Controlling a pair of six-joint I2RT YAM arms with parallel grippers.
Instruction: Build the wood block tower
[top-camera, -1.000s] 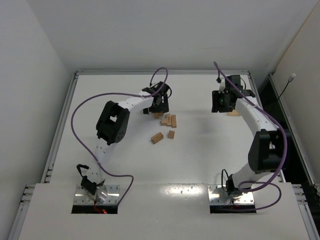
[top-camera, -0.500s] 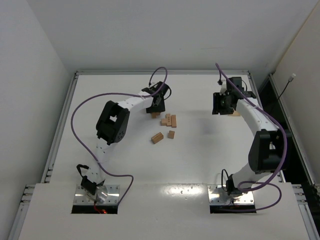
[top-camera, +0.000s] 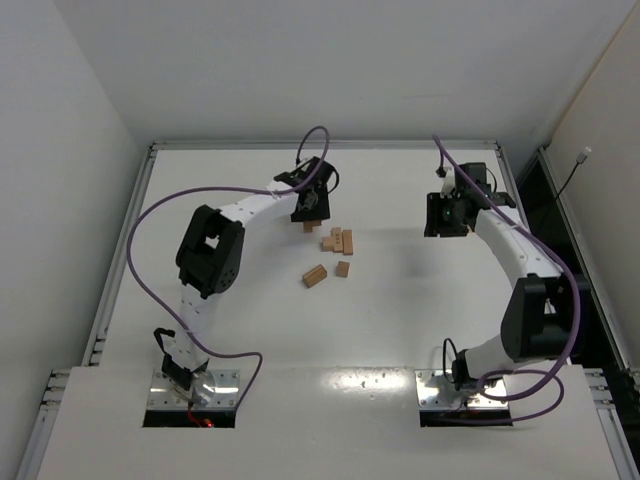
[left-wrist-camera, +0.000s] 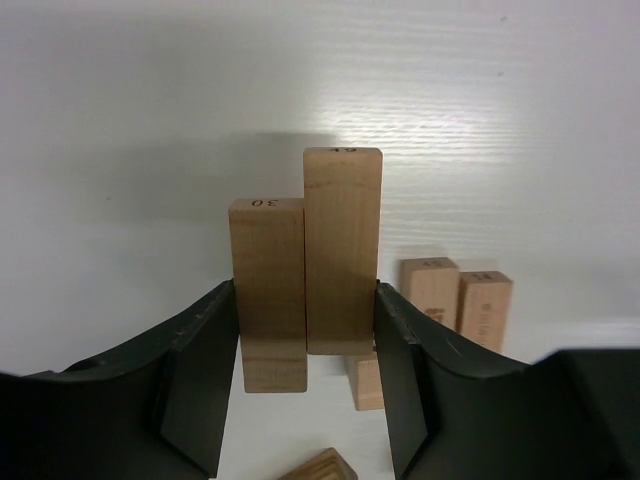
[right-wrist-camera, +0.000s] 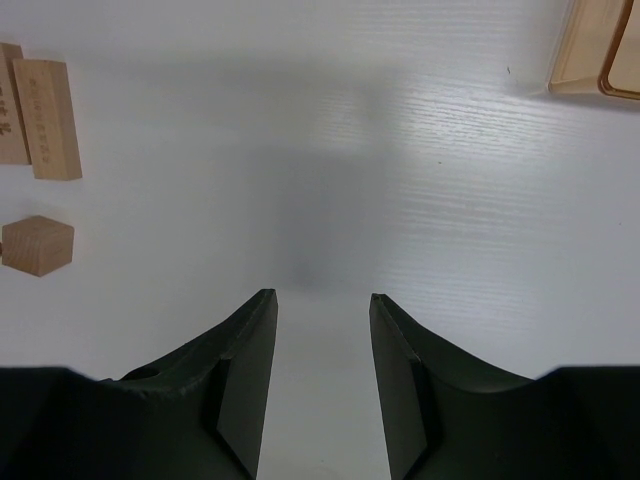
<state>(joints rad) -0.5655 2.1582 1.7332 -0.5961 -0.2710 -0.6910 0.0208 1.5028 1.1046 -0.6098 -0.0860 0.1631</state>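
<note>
left gripper (left-wrist-camera: 305, 295) clamped on two wood blocks (left-wrist-camera: 342, 240); right gripper (right-wrist-camera: 322, 300) jaws apart

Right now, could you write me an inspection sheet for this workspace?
Surface: white table, glare in places, no spill seen.
Job's things: two blocks side by side in the left gripper; loose blocks lie flat mid-table; no tower seen.
Clutter: corner of a tan tray at the far right.
Grippers: left gripper shut on the two blocks; right gripper open, empty, over bare table.
Cables: purple cables loop along both arms, clear of the blocks.
Surroundings: plain white walls; metal rails along the table edges; dark gap with a thin black rod at the right.
</note>
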